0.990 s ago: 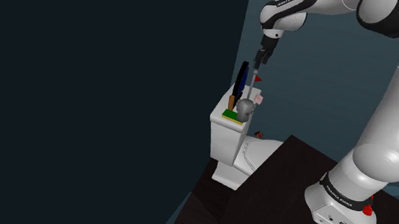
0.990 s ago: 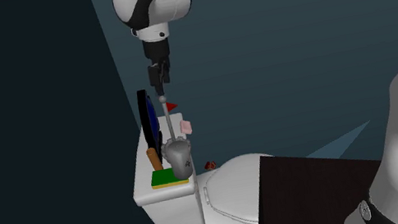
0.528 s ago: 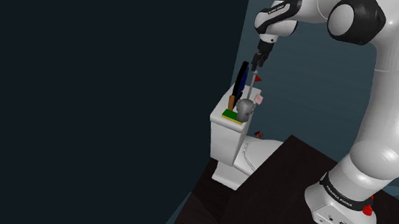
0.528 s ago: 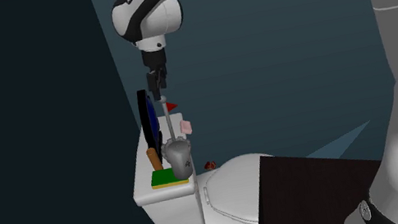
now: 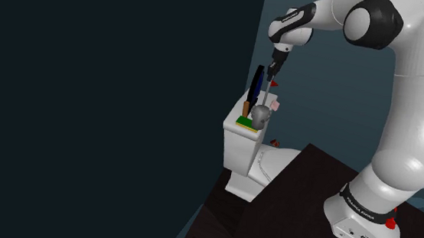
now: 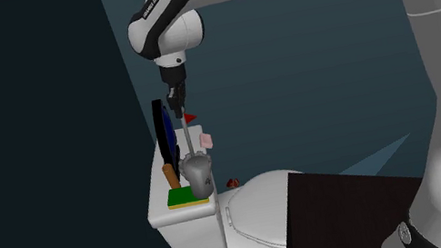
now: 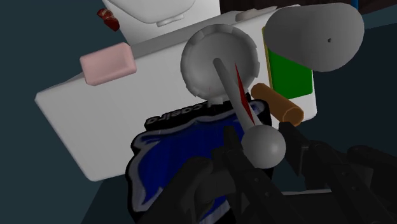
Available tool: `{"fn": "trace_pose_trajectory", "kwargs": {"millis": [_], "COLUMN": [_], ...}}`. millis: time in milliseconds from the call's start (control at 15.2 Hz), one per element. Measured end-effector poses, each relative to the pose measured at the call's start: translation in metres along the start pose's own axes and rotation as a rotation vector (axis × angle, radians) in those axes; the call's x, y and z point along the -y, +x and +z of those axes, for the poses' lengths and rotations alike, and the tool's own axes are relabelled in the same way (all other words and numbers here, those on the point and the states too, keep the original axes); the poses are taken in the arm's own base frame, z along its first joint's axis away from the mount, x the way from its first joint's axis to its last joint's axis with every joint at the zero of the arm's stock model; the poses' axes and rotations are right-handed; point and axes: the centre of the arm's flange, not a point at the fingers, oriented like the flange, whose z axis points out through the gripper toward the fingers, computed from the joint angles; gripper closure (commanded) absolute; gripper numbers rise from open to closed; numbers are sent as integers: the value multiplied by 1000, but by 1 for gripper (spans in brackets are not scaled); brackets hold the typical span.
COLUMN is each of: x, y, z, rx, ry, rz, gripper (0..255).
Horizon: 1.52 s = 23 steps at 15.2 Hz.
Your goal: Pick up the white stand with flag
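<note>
Gripper (image 7: 261, 143), fingers spread about the knob (image 7: 264, 147) of the stand (image 7: 207, 60): probably light, stiff and easily tipped, best pinched on its thin pole (image 7: 227, 79) just under the knob.

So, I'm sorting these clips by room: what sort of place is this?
Most likely a bathroom. There is a white toilet, and the top of its tank carries small items, among them a pink soap-like bar and a green sponge-like pad.
</note>
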Motion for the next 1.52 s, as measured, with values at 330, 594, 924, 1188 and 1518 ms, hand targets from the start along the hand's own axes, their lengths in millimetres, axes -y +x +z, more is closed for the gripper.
{"fn": "trace_pose_trajectory", "kwargs": {"millis": [330, 594, 924, 1188, 1518], "x": [0, 0, 0, 1, 1], "y": [0, 1, 1, 3, 6], "z": [0, -2, -25, -46, -74], "rx": [-1, 0, 0, 0, 0], "ry": [0, 0, 0, 0, 0], "rz": [0, 0, 0, 0, 0], "gripper": [255, 255, 255, 255, 255]}}
